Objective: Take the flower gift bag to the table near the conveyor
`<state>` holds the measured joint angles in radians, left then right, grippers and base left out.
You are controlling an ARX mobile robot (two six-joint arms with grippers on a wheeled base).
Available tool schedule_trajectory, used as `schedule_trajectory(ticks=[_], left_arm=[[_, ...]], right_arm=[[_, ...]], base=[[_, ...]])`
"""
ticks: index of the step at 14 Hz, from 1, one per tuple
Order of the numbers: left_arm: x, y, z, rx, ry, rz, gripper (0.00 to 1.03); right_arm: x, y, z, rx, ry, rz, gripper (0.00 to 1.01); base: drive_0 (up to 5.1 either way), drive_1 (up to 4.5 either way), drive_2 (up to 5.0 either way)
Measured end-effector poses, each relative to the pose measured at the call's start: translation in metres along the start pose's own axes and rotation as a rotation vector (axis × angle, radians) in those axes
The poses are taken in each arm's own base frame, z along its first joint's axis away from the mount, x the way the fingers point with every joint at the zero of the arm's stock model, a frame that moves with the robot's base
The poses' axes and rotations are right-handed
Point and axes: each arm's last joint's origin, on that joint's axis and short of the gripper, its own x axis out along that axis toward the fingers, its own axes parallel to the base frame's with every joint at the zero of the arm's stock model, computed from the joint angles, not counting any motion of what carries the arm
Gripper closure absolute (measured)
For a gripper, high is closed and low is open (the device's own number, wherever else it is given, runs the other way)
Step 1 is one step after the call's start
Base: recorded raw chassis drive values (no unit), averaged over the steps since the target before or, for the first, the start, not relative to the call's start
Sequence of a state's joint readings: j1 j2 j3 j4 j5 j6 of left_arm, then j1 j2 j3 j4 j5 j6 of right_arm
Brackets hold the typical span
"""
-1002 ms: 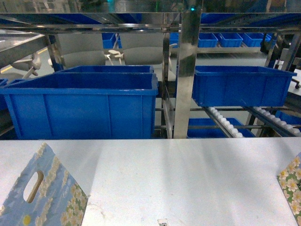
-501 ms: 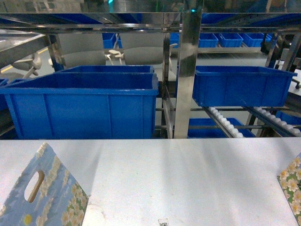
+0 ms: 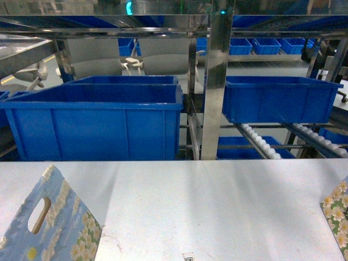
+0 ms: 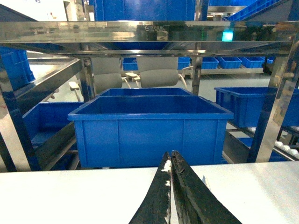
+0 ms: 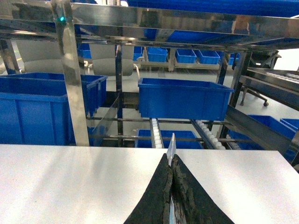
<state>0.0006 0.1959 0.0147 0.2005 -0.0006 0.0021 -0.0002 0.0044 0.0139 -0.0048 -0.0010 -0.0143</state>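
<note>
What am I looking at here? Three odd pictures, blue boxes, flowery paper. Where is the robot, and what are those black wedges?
A two-armed robot took these. The head camera looks across a pale table at a steel roller conveyor carrying blue bins. A flower gift bag shows at the lower left and another flowery piece at the right edge. The other two pictures come from cameras on its wrists. The black wedges are the left gripper and right gripper, both closed; the right pinches a thin sheet edge, and the left's load isn't clear.
</note>
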Motion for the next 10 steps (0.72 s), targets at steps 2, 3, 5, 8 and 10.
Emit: schedule_trajectory(ticks=[2, 3, 5, 8, 10], left_arm=[[-0.002, 0.0, -0.001, 0.0, 0.006, 0.0, 1.01], [-0.009, 0.0, -0.007, 0.0, 0.062, -0.001, 1.01], [-0.012, 0.0, -0.004, 0.0, 0.025, 0.001, 1.01], [-0.012, 0.0, -0.004, -0.001, 0.018, 0.0, 1.01], [-0.012, 0.0, -0.004, -0.002, 0.018, 0.0, 1.0]], right_arm=[[0.0, 0.0, 0.0, 0.0, 0.0, 0.0, 0.99], [0.0, 0.0, 0.0, 0.0, 0.0, 0.0, 0.99], [0.0, 0.0, 0.0, 0.0, 0.0, 0.0, 0.99], [0.0, 0.0, 0.0, 0.0, 0.0, 0.0, 0.99], [0.0, 0.0, 0.0, 0.0, 0.0, 0.0, 0.95]], base=[[0.0, 0.0, 0.0], [0.0, 0.0, 0.0], [0.0, 0.0, 0.0], [0.0, 0.0, 0.0], [0.0, 0.0, 0.0]])
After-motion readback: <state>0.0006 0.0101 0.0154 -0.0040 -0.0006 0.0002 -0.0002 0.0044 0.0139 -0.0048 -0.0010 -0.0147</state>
